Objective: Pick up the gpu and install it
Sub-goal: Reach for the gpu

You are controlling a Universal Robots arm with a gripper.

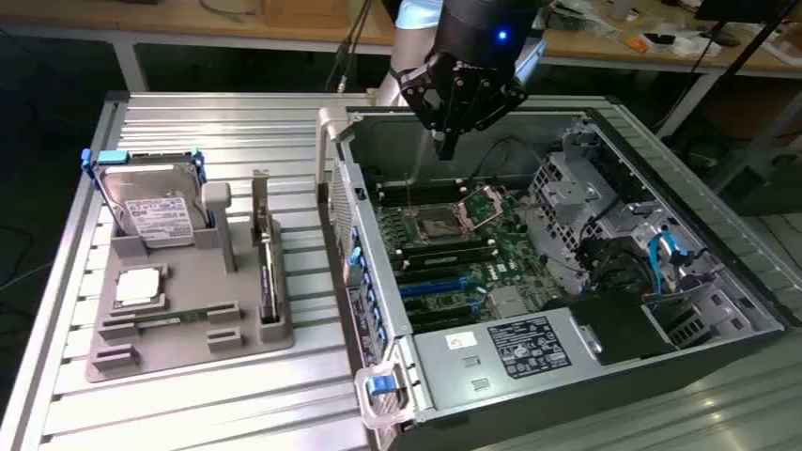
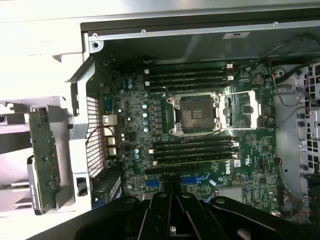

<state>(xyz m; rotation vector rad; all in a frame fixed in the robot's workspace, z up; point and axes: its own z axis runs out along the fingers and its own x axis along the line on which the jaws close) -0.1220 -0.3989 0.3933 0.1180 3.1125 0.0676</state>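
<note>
I see the open computer case (image 1: pixel 341 207) holding its motherboard (image 1: pixel 454 252). Beside it, the gray tray (image 1: pixel 188 352) holds a hard drive (image 1: pixel 157 214) and the gpu (image 1: pixel 265 272), standing edge-on. My gripper (image 1: pixel 444 148) hangs over the case, fingers pressed together, gripping nothing.

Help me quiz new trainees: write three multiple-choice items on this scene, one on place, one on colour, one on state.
1. Where is the graphics card?
A. Plugged into the board
B. Upright in the gray holder beside the case
C. On the floor

2. What colour is the frame around the hard drive?
A. Red
B. Yellow
C. Blue

3. How is the gripper?
A. Shut and empty above the case
B. Wide open
C. Shut on the card

Answers: 1 B, it stands on edge in the holder; 2 C, a blue band wraps the drive; 3 A, it is closed with nothing in it.
</note>
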